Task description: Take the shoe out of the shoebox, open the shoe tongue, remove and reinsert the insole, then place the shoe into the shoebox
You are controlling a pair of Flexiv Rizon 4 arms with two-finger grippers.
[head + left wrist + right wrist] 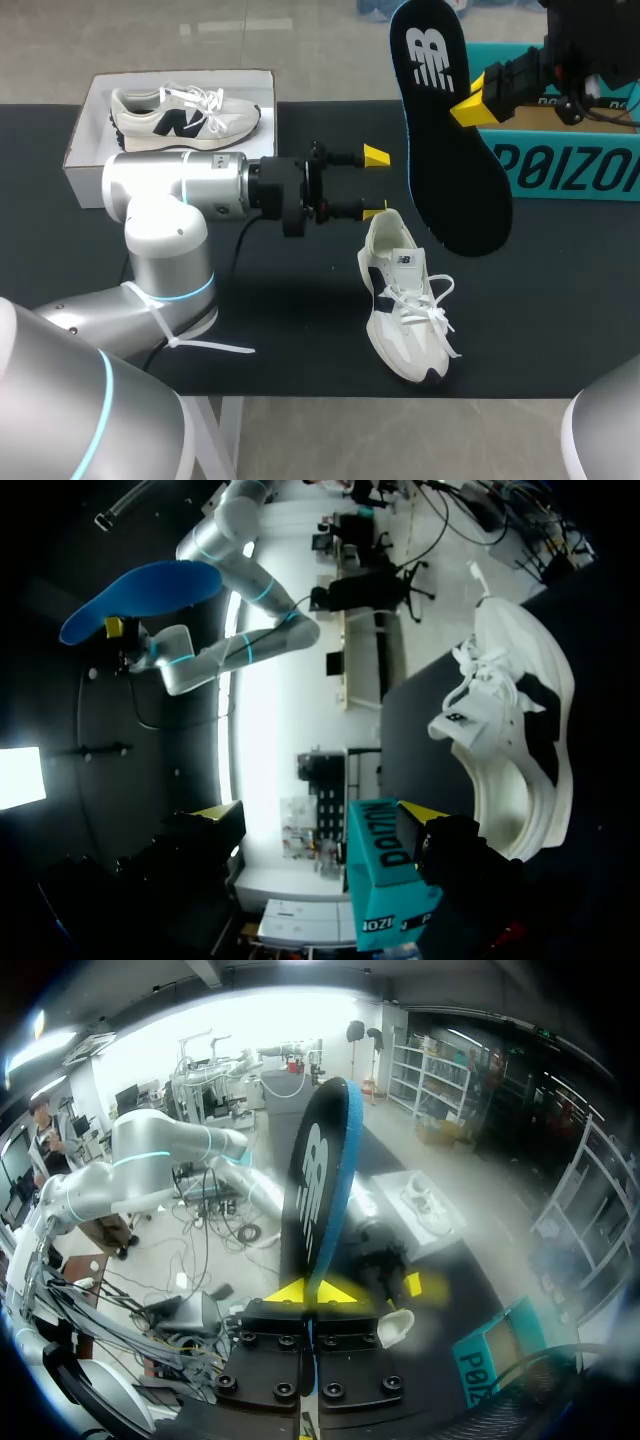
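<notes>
Black all over, the table (560, 300) carries the shoe (405, 300) near its front edge. It is a white trainer with dark side patches, standing on its sole. The toe points to the front edge and the heel to the far side, with loose laces spilling over the tongue.

Just behind the heel is the left gripper (375, 184), at the end of the left arm (170, 190), which lies low across the table from the left. Its jaws are spread wide with nothing between them. One yellow tip is right beside the heel collar, though I cannot tell if they touch. The left wrist view shows the shoe beside this gripper, outside its fingers.

Farther back and higher, the insole (450, 130) hangs in the air above the table, tilted. Its black face with a white logo is turned toward the head camera, and its rim and underside are blue. The broad end hangs low near the shoe's heel and the logo end is up. The right gripper (470, 105), coming in from the far right, pinches the insole's edge between its two yellow tips, with one finger on each face.

At the far left edge sits the white box (85, 130), open, with a second shoe (185, 112) lying in it. At the far right stands the teal box (570, 165).
</notes>
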